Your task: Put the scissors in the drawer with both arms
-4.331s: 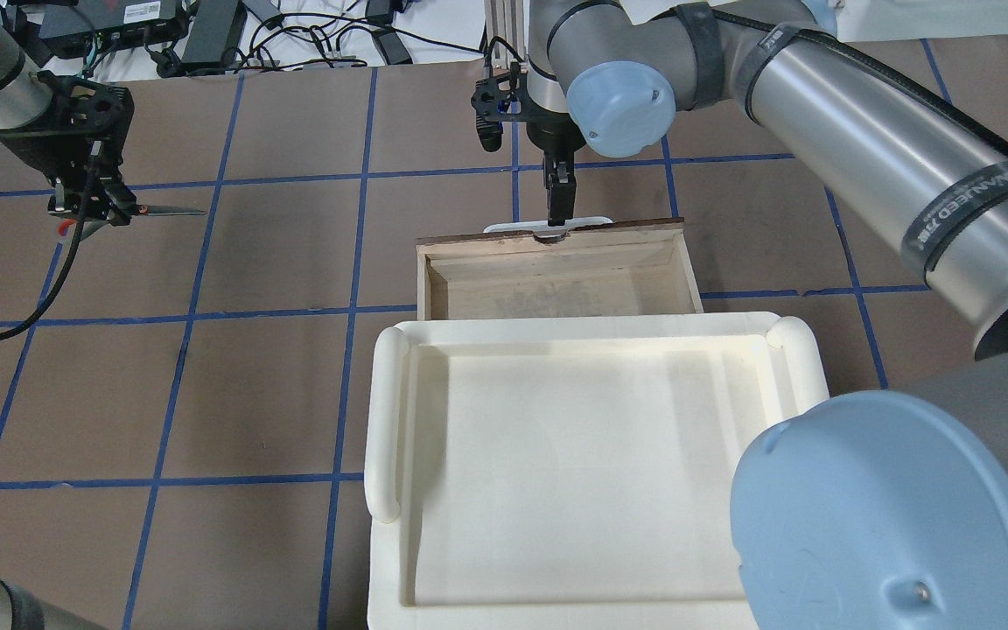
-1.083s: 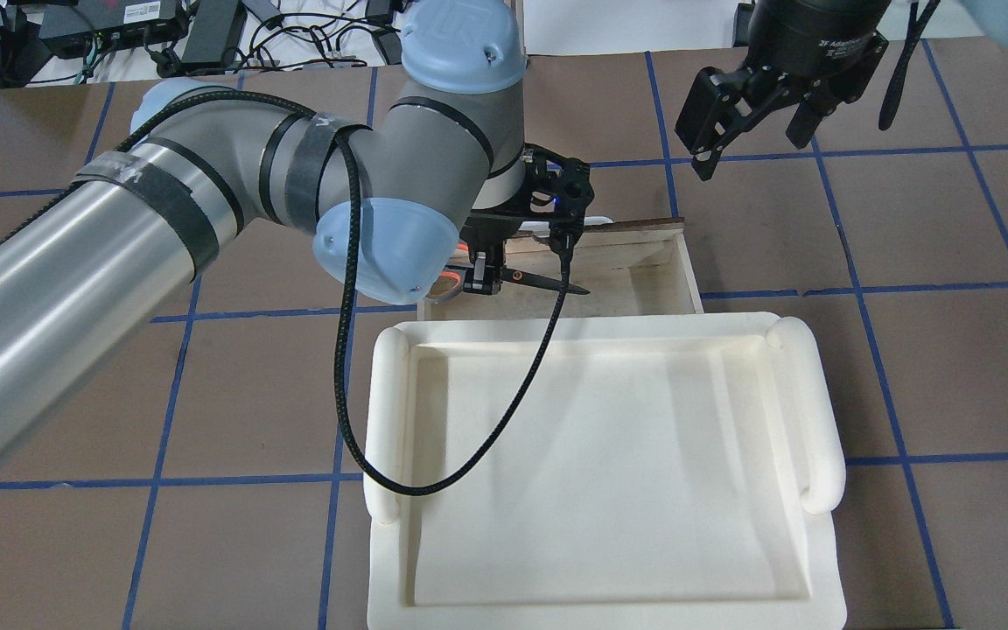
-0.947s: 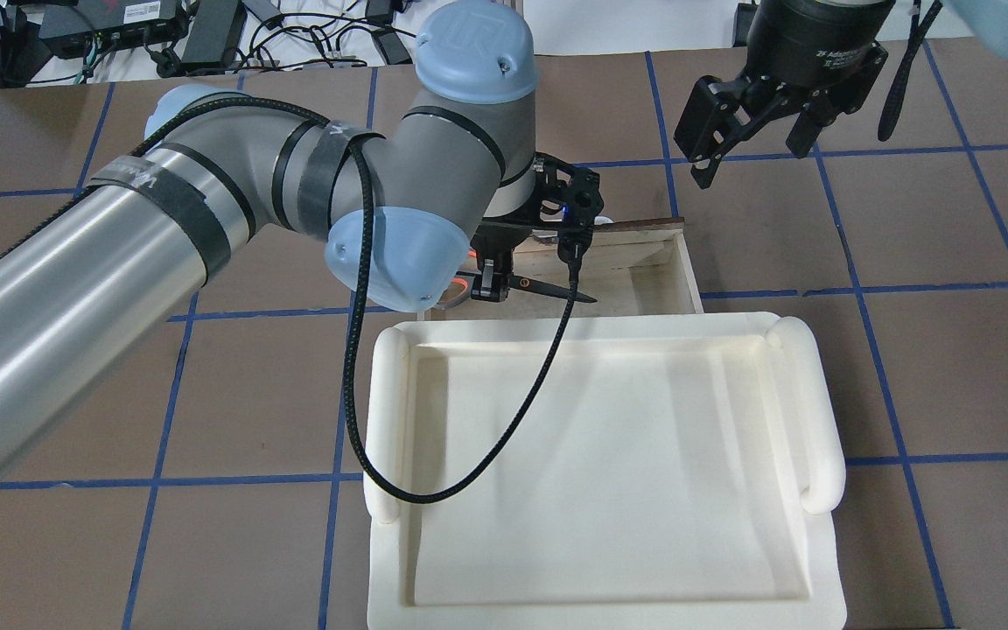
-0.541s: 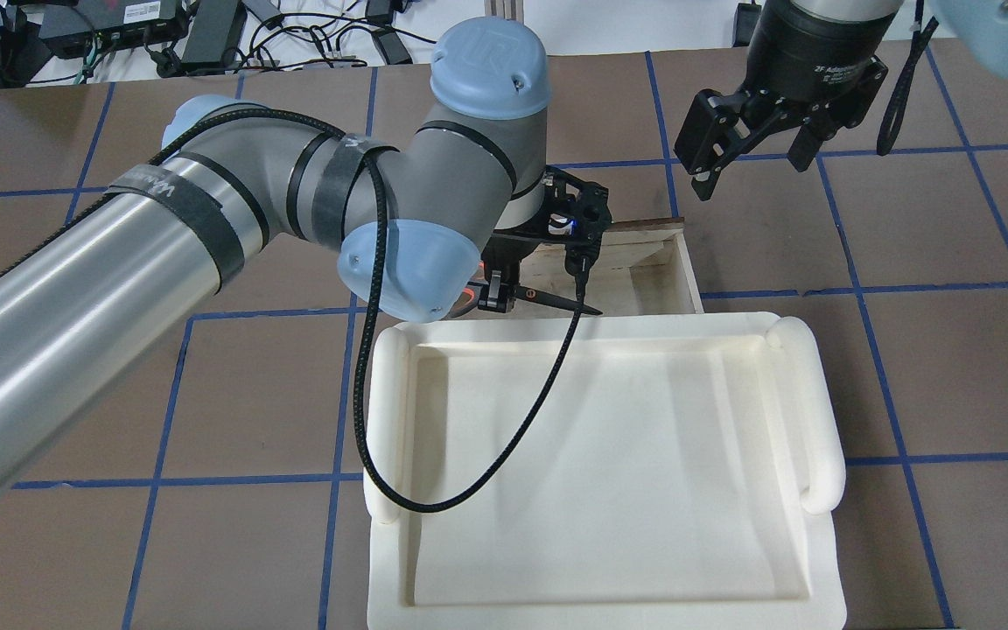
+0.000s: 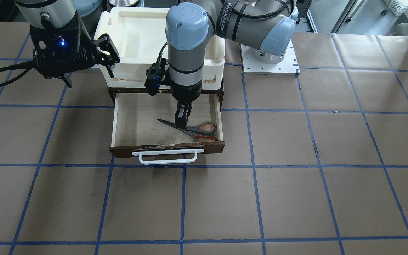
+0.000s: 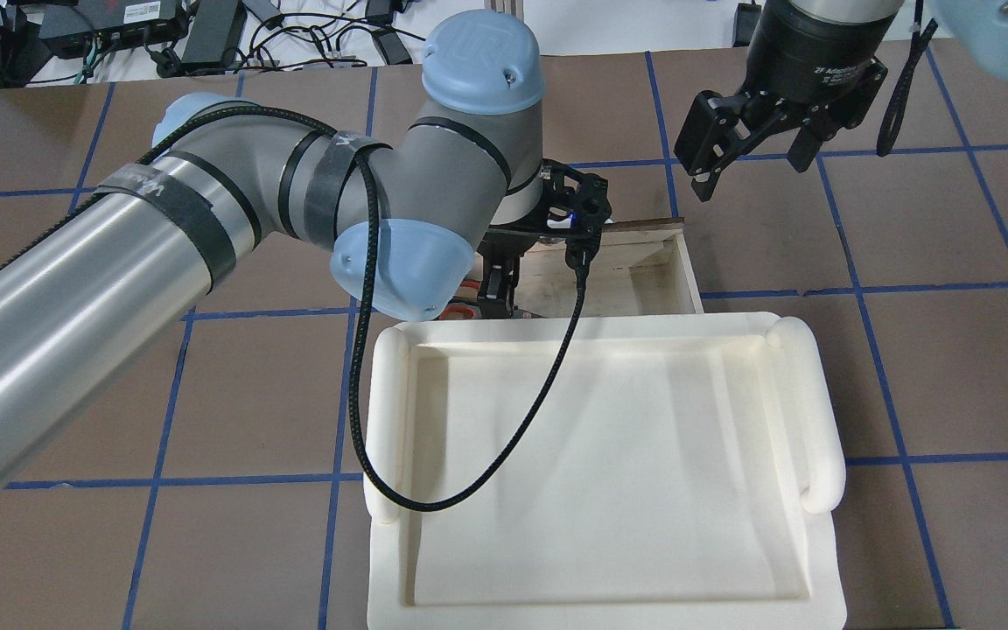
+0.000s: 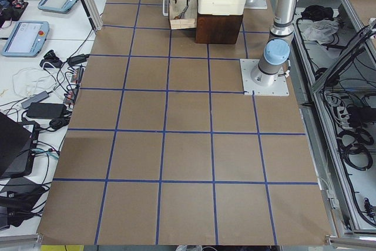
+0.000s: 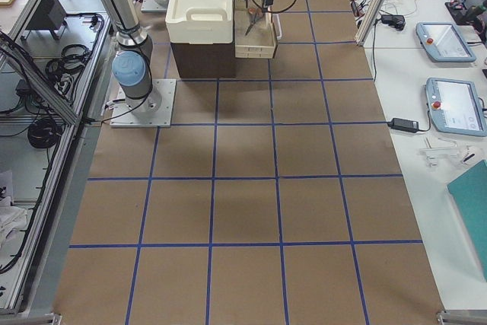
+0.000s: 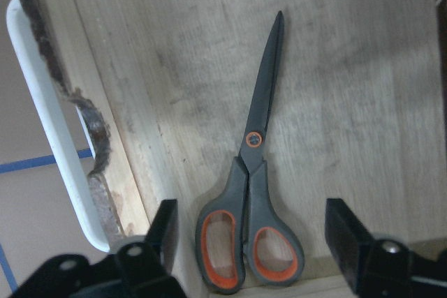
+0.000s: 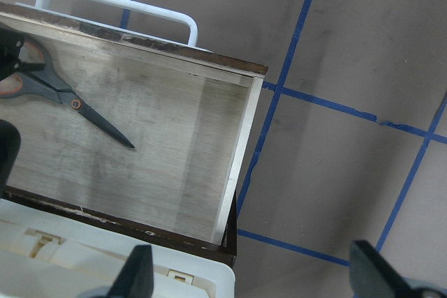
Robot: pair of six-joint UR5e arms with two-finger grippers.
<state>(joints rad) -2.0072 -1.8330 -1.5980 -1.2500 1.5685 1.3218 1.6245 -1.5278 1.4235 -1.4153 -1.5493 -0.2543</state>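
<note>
Honestly, this looks pretty much done to me. The scissors [image 9: 255, 141] are lying flat on the pale floor of the drawer [image 5: 136, 120]. Their orange-lined loops are tucked near the corner where the front panel meets the side wall on the robot's left. The closed blades point out toward the middle of the drawer.

The left gripper [image 5: 182, 122] hangs right over the handle end, up above the drawer. In its wrist view the two fingers [image 9: 164, 235] are spread wide on either side of the loops, with clear wood showing between each finger and the scissors. So it isn't gripping anything, and I'd call that a release.

The right gripper [image 6: 749, 153] is off past the drawer's far end on the robot's right, up above the table. Its fingers are spread too, and there's nothing between them.

The drawer itself is pulled well out from under the white tray [image 6: 386, 411], and its white handle [image 5: 168, 161] faces away from the robot.

My guess at what's left:
- The left arm has to move away from above the drawer without catching the loops or the front wall.
- After that, maybe someone pushes the drawer shut. The task line only says to place the scissors, though, so that bit might not even be needed.

Only thing I'd watch is how close the handles sit to that corner, since a sloppy exit could nudge them.
</note>
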